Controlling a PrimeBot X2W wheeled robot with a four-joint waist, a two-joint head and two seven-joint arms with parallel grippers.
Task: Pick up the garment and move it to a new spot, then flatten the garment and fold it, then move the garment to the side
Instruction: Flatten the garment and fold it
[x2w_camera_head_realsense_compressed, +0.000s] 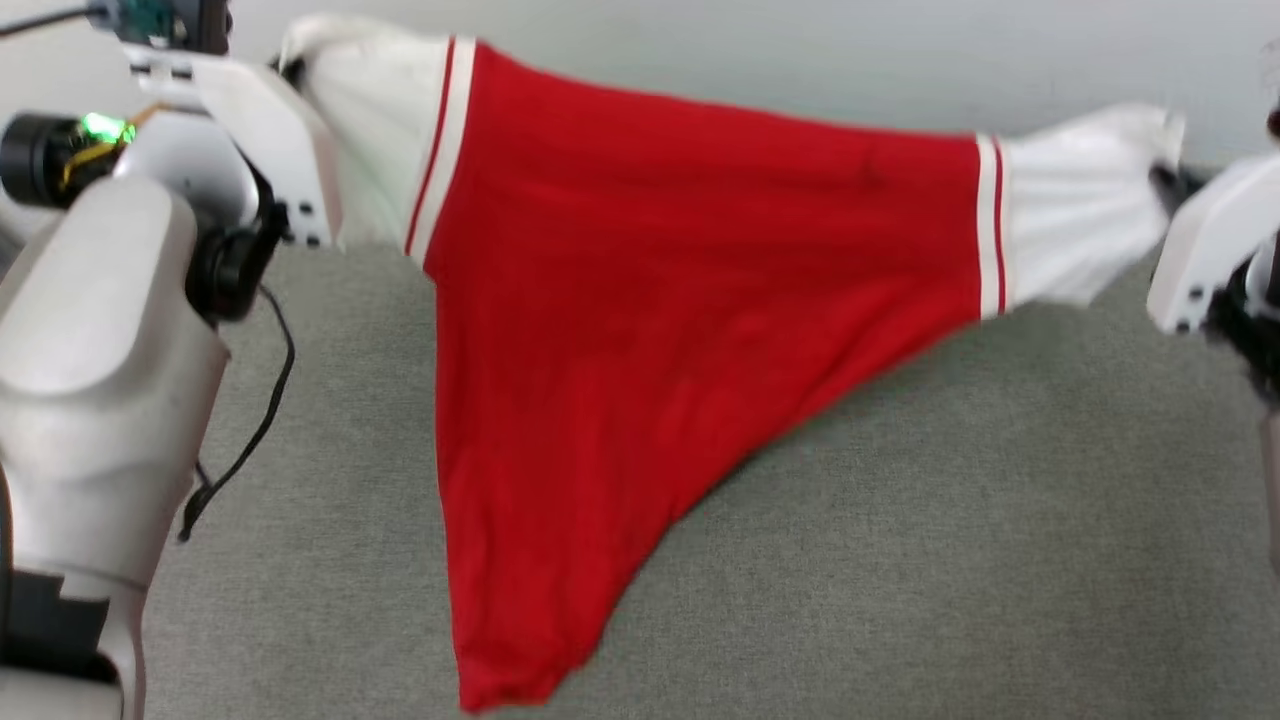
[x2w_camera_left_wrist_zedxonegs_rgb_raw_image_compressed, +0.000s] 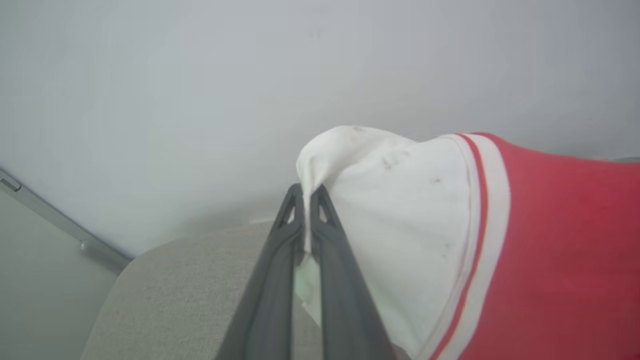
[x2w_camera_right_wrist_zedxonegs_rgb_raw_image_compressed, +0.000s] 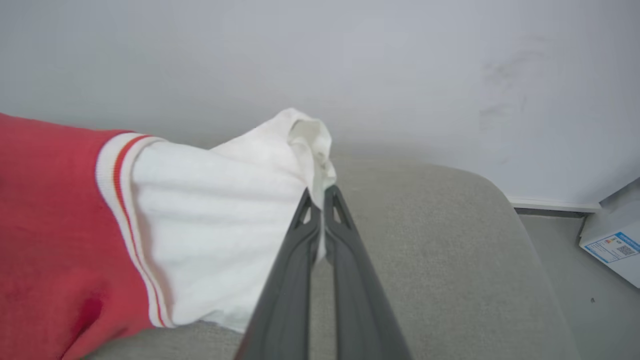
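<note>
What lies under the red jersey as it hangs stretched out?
Under the garment lies the grey fabric surface, seen all around it. The cloth covers the patch directly beneath, so anything there is hidden, as is whether its lower tip touches.

garment (x2w_camera_head_realsense_compressed: 640, 330): bright red body, plain. Both ends are white panels (x2w_camera_head_realsense_compressed: 1075, 200), each split from the red by a white band with one thin red stripe. A few small dark specks on the white panel in the left wrist view.
left pincer (x2w_camera_left_wrist_zedxonegs_rgb_raw_image_compressed: 308, 190), right pincer (x2w_camera_right_wrist_zedxonegs_rgb_raw_image_compressed: 320, 192): dark grey fingers.
bench (x2w_camera_head_realsense_compressed: 950, 520): grey-green woven fabric, fine heathered fleck.
wall (x2w_camera_head_realsense_compressed: 800, 50): pale grey.
forearm (x2w_camera_head_realsense_compressed: 90, 330): off-white, with black cable (x2w_camera_head_realsense_compressed: 290, 365) and green light (x2w_camera_head_realsense_compressed: 105, 127).
box (x2w_camera_right_wrist_zedxonegs_rgb_raw_image_compressed: 620, 220): white, blue label.
</note>
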